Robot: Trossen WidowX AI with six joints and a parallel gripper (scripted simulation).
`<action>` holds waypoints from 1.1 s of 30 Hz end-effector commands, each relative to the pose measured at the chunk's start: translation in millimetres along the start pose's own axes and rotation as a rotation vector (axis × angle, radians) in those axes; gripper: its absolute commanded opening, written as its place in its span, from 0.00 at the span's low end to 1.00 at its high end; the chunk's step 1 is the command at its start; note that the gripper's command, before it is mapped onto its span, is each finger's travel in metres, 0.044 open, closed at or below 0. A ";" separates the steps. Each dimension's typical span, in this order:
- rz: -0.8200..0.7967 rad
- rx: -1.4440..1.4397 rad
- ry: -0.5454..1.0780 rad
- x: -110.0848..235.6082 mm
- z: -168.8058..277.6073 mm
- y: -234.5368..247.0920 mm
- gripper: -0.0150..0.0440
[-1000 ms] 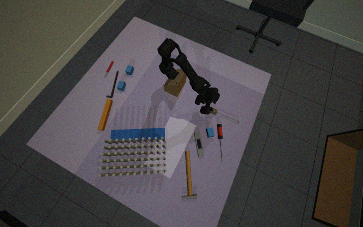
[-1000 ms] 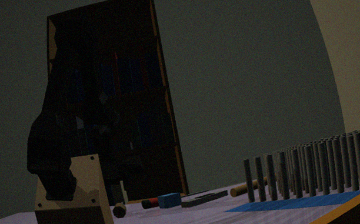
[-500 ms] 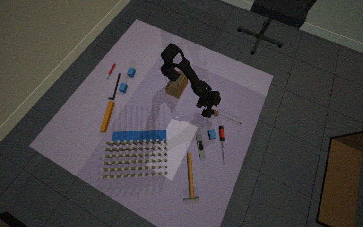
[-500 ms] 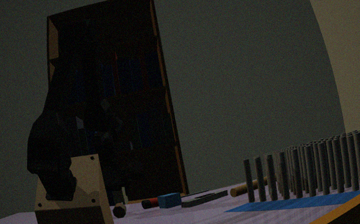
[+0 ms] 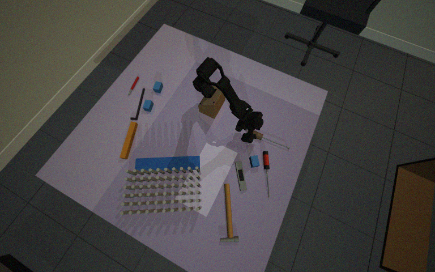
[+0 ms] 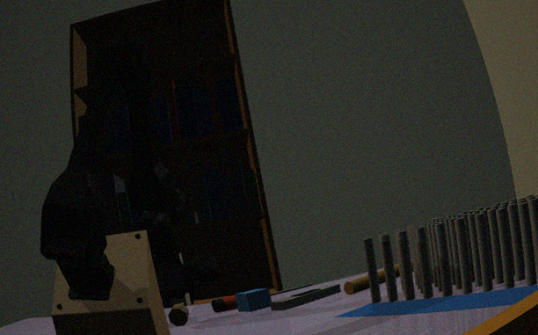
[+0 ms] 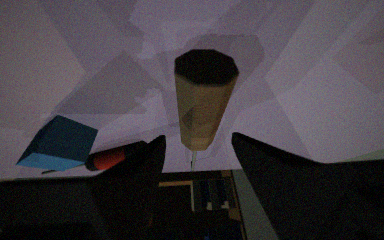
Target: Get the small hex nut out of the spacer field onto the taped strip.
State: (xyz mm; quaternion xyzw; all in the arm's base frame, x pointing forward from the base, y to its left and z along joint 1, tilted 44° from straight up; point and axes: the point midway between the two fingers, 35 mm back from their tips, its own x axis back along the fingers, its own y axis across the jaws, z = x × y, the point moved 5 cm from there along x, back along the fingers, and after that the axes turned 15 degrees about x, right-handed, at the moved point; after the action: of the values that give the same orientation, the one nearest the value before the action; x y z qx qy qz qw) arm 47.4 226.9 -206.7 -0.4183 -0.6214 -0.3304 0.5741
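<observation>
A hook tool with a tan wooden handle (image 5: 257, 135) (image 7: 205, 105) (image 6: 178, 315) and a thin wire shaft (image 5: 276, 143) lies on the mat right of the arm's base. My gripper (image 5: 248, 137) (image 7: 199, 138) is low over the handle's end, open, with a finger on each side of the handle and not gripping it. The standing spacers (image 5: 162, 190) (image 6: 484, 245) form a dense field, with the blue taped strip (image 5: 166, 161) (image 6: 433, 303) along their front. The nut is hidden among the spacers.
A blue cube (image 5: 254, 161) (image 7: 60, 142), a red-handled screwdriver (image 5: 265, 160) (image 7: 107, 159) and a grey bar (image 5: 241, 175) lie near the gripper. A hammer (image 5: 228, 211), an orange bar (image 5: 128, 140), a black L-key (image 5: 139, 103) and the arm's wooden base block (image 5: 211, 103) (image 6: 110, 328) are around.
</observation>
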 end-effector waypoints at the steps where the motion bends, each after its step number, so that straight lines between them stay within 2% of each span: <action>1: -0.002 0.003 -0.006 -4.6 -5.5 -1.9 0.73; 16: -0.002 0.003 -0.007 -21.5 -18.9 -6.7 0.73; 20: -0.002 0.003 -0.007 -21.5 -18.9 -6.7 0.55; 27: -0.002 0.003 -0.007 -21.5 -18.9 -6.7 0.47; 32: -0.002 0.003 -0.006 -6.4 -2.3 1.0 0.25; 33: -0.002 0.003 -0.005 -1.6 2.4 2.9 0.25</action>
State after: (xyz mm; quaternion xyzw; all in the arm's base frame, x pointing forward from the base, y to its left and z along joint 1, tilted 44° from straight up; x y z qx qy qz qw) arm 48.1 210.4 -217.4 -0.4265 -0.6257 -0.3198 0.5696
